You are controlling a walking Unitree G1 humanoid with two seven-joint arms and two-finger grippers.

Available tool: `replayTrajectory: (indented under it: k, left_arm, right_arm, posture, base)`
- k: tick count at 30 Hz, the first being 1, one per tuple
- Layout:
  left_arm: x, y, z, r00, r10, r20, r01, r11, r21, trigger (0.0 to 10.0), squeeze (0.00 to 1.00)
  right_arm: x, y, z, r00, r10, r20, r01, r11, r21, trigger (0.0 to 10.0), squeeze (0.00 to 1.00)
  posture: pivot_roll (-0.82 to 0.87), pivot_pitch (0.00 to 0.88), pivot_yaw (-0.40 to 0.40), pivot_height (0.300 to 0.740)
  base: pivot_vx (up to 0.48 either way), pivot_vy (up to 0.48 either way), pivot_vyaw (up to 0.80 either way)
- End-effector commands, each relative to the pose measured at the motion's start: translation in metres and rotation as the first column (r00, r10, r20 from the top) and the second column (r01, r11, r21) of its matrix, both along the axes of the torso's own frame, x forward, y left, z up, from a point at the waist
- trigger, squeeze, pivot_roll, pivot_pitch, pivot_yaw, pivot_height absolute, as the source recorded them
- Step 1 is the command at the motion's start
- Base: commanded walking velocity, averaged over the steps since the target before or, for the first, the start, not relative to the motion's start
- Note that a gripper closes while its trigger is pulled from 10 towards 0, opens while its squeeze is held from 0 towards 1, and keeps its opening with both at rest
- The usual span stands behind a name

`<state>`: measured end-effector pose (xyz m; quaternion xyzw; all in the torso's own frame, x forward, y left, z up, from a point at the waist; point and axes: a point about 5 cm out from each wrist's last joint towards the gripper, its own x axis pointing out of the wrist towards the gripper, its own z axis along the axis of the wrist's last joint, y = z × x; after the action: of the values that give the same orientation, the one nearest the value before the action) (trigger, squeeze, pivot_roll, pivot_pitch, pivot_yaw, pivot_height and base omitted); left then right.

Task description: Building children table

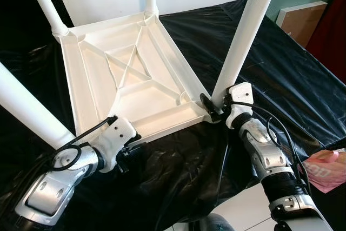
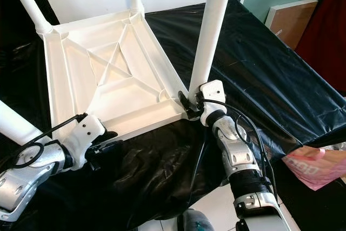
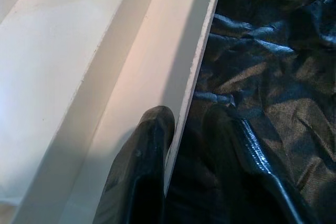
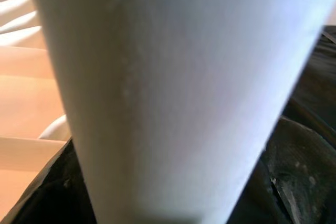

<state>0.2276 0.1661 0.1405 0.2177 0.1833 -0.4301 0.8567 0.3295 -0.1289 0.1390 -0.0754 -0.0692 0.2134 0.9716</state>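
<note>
A white children's table (image 1: 135, 74) lies upside down on a black plastic sheet (image 1: 281, 63), its legs pointing up. My left gripper (image 1: 127, 152) is at the table's near edge. In the left wrist view its fingers (image 3: 142, 166) straddle the thin rim (image 3: 199, 51), one on the white inside and one over the black sheet, not yet shut on it. My right gripper (image 1: 212, 106) is clamped round the base of the near right leg (image 1: 246, 31) at the table's corner. That leg (image 4: 168, 93) looms large in the right wrist view, with a black finger on each side.
The near left leg (image 1: 27, 109) rises just beside my left arm. Two more legs (image 1: 46, 1) stand at the far corners. A pink packet (image 1: 327, 169) lies at the right edge. A wooden board (image 1: 303, 20) leans on the teal wall.
</note>
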Motion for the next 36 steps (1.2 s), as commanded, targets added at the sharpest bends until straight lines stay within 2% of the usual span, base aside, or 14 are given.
replayTrajectory:
  k: [1,10,17,18,23,24,25,26,29,30,31,33,34,36]
  left_arm:
    - [-0.024,-0.014,-0.019,0.969,-0.157,-0.189,0.147,0.987,-0.067,0.0,0.0]
    - [-0.04,-0.005,-0.023,0.948,-0.166,-0.273,0.159,0.986,-0.047,0.0,0.0]
    - [-0.046,0.008,-0.028,0.942,-0.145,-0.301,0.152,0.988,0.0,0.0,0.0]
    - [-0.036,0.01,-0.027,0.962,-0.108,-0.25,0.118,0.993,0.026,9.3,0.0]
    - [-0.027,0.008,-0.023,0.976,-0.094,-0.195,0.1,0.995,0.022,10.0,0.0]
    - [-0.019,0.005,-0.018,0.987,-0.078,-0.141,0.078,0.997,-0.001,10.0,0.0]
    - [-0.019,0.005,-0.018,0.987,-0.078,-0.141,0.078,0.997,-0.001,10.0,0.0]
    - [-0.013,-0.001,-0.01,0.993,-0.079,-0.086,0.074,0.996,-0.055,10.0,0.0]
    - [-0.013,-0.001,-0.01,0.993,-0.079,-0.086,0.074,0.996,-0.055,10.0,0.0]
    - [-0.009,-0.009,-0.001,0.996,-0.084,-0.04,0.078,0.988,-0.135,10.0,1.0]
    - [-0.009,-0.009,-0.001,0.996,-0.084,-0.04,0.078,0.988,-0.135,10.0,1.0]
    - [-0.004,-0.028,0.019,0.994,-0.085,0.068,0.101,0.952,-0.288,10.0,1.0]
    - [-0.003,-0.034,0.027,0.99,-0.081,0.111,0.115,0.935,-0.335,10.0,0.0]
    - [-0.001,-0.037,0.031,0.988,-0.07,0.14,0.117,0.925,-0.361,10.0,0.0]
  right_arm:
    - [0.002,0.01,-0.004,0.999,0.034,-0.034,-0.035,0.999,-0.016,10.0,0.0]
    - [0.002,0.007,-0.009,0.998,0.042,-0.04,-0.043,0.999,-0.023,10.0,0.0]
    - [-0.003,0.019,-0.011,0.994,0.104,-0.038,-0.104,0.995,-0.009,10.0,0.0]
    - [-0.004,0.022,-0.011,0.993,0.115,-0.036,-0.115,0.993,0.0,10.0,0.0]
    - [-0.005,0.023,-0.011,0.992,0.117,-0.036,-0.117,0.993,0.005,10.0,0.0]
    - [-0.006,0.022,-0.011,0.993,0.112,-0.033,-0.111,0.994,0.014,10.0,0.0]
    - [-0.006,0.022,-0.011,0.993,0.112,-0.033,-0.111,0.994,0.014,10.0,0.0]
    - [-0.008,0.021,-0.011,0.995,0.098,-0.025,-0.097,0.995,0.025,10.0,0.0]
    - [-0.008,0.021,-0.011,0.995,0.098,-0.025,-0.097,0.995,0.025,10.0,0.0]
    - [-0.009,0.018,-0.009,0.998,0.066,-0.011,-0.065,0.997,0.047,10.0,0.0]
    - [-0.009,0.018,-0.009,0.998,0.066,-0.011,-0.065,0.997,0.047,10.0,0.0]
    - [-0.016,0.008,-0.006,1.0,-0.009,0.018,0.007,0.994,0.109,10.0,0.0]
    - [-0.019,0.004,-0.005,0.999,-0.034,0.025,0.03,0.99,0.137,10.0,0.0]
    - [-0.021,0.001,-0.004,0.998,-0.048,0.037,0.042,0.988,0.151,10.0,0.0]
  posture:
    - [0.04,0.157,-0.026,0.74]
    - [0.03,0.163,-0.016,0.74]
    - [0.04,0.165,-0.018,0.74]
    - [0.04,0.166,-0.022,0.74]
    - [0.04,0.165,-0.025,0.74]
    - [0.04,0.165,-0.029,0.74]
    - [0.04,0.165,-0.029,0.74]
    - [0.04,0.164,-0.03,0.74]
    - [0.04,0.164,-0.03,0.74]
    - [0.04,0.163,-0.033,0.74]
    - [0.04,0.163,-0.033,0.74]
    - [0.03,0.164,-0.032,0.74]
    - [0.03,0.164,-0.03,0.74]
    - [0.02,0.164,-0.029,0.74]
  base:
    - [0.0,0.0,0.0]
    - [0.0,0.0,0.0]
    - [0.0,0.0,0.0]
    - [0.0,0.0,0.0]
    - [0.0,0.0,0.0]
    - [0.0,0.0,0.0]
    - [0.0,0.0,0.0]
    - [0.0,0.0,0.0]
    - [0.0,0.0,0.0]
    - [0.0,0.0,0.0]
    - [0.0,0.0,0.0]
    - [0.0,0.0,0.0]
    - [0.0,0.0,0.0]
    - [0.0,0.0,0.0]
